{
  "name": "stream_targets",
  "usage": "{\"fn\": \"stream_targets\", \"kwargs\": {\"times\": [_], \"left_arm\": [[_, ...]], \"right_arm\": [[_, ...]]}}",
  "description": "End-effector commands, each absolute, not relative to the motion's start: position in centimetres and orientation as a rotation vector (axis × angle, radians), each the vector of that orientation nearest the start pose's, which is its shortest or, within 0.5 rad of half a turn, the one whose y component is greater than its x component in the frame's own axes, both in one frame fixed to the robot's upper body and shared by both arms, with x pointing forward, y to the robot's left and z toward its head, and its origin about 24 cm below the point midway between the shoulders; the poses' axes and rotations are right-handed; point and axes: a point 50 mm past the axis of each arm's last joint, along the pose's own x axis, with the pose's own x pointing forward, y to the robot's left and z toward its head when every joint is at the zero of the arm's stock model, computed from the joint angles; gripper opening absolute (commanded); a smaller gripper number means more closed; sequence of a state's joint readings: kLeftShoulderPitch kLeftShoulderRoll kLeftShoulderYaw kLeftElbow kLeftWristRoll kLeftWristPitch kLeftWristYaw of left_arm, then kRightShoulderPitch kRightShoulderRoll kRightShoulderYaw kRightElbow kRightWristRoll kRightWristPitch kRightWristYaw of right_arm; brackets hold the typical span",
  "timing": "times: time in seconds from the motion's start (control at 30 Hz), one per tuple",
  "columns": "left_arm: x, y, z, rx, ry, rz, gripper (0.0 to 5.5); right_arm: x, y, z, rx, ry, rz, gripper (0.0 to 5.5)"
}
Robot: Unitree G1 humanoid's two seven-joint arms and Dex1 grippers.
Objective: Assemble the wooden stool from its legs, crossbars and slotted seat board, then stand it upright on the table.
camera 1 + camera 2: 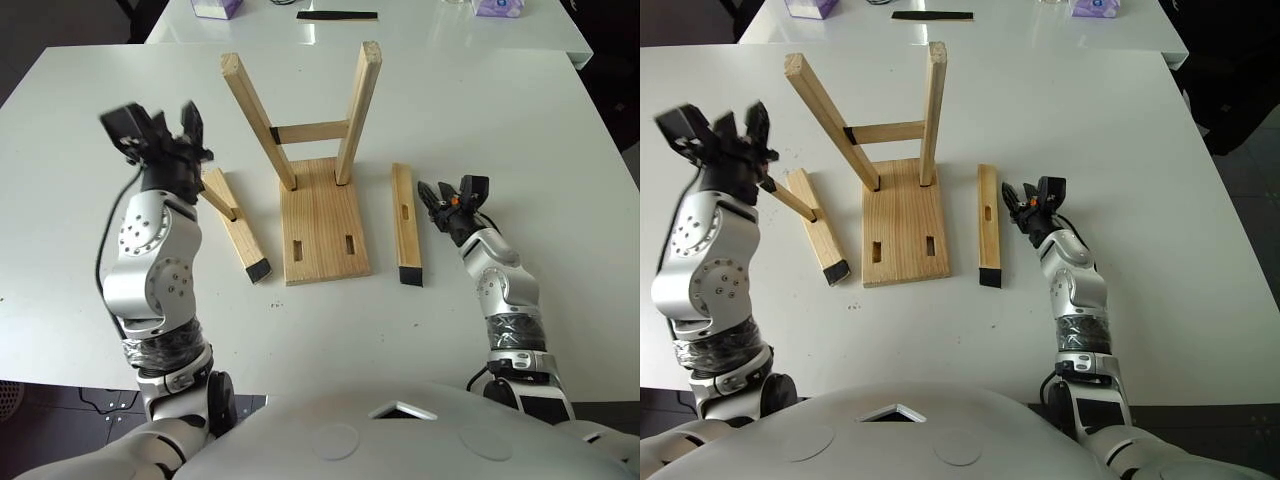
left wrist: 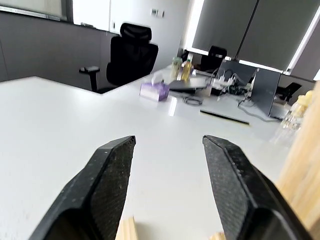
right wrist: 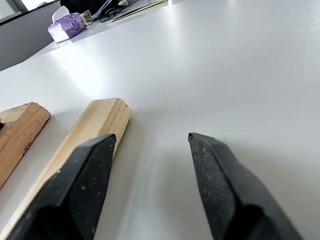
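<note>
The seat board (image 1: 322,228) lies on the table (image 1: 540,130), two joined legs (image 1: 357,115) standing in it; the right gripper (image 1: 447,193), fingers apart, sits just beside a loose leg (image 1: 405,224); the left gripper (image 1: 160,120), fingers apart, hovers near another leg (image 1: 238,232).
</note>
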State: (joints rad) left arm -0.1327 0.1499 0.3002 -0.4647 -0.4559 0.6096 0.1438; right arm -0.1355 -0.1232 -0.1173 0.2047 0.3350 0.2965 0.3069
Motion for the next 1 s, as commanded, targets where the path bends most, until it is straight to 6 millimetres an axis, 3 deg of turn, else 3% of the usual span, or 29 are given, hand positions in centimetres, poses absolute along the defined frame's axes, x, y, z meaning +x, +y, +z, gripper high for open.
{"fn": "stream_targets", "kwargs": {"times": [0.03, 0.27, 0.4, 0.5, 0.57, 0.67, 0.73, 0.83, 1.0], "left_arm": [[25.9, 21.5, 10.3, -0.266, 0.086, 0.157, 2.52], [25.2, 21.3, 15.7, -0.337, -0.219, 0.092, 2.52], [23.1, 25.6, 18.7, -0.300, -0.366, 0.368, 2.52], [21.4, 27.8, 16.9, -0.217, -0.257, 0.549, 2.52], [20.0, 27.9, 14.0, -0.190, -0.096, 0.612, 2.52], [17.6, 25.9, 8.7, -0.110, 0.197, 0.542, 2.52], [16.6, 24.0, 6.4, -0.119, 0.325, 0.441, 2.52], [16.0, 20.9, 5.0, -0.157, 0.438, 0.271, 2.52], [16.6, 17.3, 6.6, -0.267, 0.434, 0.094, 3.04]], "right_arm": [[27.5, -17.6, 1.0, 0.278, 0.308, 0.223, 2.68], [27.2, -17.5, 0.8, 0.282, 0.312, 0.220, 2.68], [26.4, -17.8, 0.2, 0.274, 0.336, 0.208, 2.68], [25.7, -18.0, -0.3, 0.266, 0.352, 0.195, 2.68], [25.4, -18.2, -0.5, 0.264, 0.353, 0.180, 2.68], [25.3, -18.2, -0.6, 0.265, 0.356, 0.168, 2.68], [25.2, -18.3, -0.7, 0.261, 0.359, 0.165, 2.68], [25.3, -18.4, -0.7, 0.252, 0.361, 0.167, 2.68], [25.6, -18.9, -0.7, 0.239, 0.362, 0.163, 2.68]]}}
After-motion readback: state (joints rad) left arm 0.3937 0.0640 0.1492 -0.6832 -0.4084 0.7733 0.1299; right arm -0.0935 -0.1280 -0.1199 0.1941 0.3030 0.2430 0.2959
